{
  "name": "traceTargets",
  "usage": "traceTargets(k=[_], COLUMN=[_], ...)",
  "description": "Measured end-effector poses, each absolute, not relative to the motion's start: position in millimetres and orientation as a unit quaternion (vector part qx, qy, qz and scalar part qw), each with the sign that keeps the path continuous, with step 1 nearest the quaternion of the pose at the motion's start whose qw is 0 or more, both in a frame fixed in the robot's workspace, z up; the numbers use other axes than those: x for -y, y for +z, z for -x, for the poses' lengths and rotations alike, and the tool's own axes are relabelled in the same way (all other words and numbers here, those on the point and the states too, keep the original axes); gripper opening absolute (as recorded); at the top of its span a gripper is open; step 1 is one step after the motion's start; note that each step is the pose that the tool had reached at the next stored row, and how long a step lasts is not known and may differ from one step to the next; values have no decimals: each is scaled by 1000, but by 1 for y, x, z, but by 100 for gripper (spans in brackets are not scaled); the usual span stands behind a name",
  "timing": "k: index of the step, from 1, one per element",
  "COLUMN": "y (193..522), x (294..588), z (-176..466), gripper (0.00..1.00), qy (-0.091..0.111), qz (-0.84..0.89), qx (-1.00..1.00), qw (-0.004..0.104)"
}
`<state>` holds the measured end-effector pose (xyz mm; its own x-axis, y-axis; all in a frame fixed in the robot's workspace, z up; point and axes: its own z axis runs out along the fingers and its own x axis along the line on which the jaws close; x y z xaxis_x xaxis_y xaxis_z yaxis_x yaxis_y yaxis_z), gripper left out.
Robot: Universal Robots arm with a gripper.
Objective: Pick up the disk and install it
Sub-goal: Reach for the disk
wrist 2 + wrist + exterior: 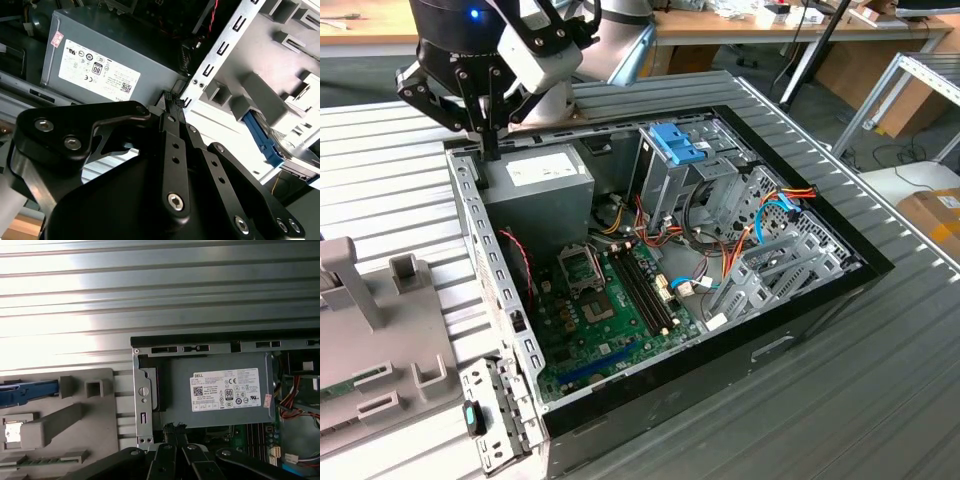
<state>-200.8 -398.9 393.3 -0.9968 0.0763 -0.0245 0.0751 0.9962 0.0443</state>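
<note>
Two hazards stand out. The gripper [172, 100], pinched shut on nothing, hangs right over the computer case wall [222, 47] beside the power supply [100, 65]; lowering could strike metal. The disk [265, 145] sits in the grey holder [260, 90] outside the case, so a closed gripper would merely knock it.

Item: the disk [292, 159], a grey-metal drive with a bright blue carrier rail [261, 141].
Visible part: in the second wrist view, one blue rail and a strip of pale metal body beside it.
Location: seated in a grey moulded fixture [260, 95], outside the computer case [225, 55] and apart from its side wall.
Pose: the rail [27, 391] runs lengthways in the fixture [75, 415]; flat or on edge cannot be told.
</note>
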Motion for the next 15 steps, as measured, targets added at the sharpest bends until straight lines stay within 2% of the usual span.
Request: traceTargets(k=[15], y=[393], x=[399], z=[213], gripper=[11], qy=[22], qz=[-38], qx=[-999], qw=[13])
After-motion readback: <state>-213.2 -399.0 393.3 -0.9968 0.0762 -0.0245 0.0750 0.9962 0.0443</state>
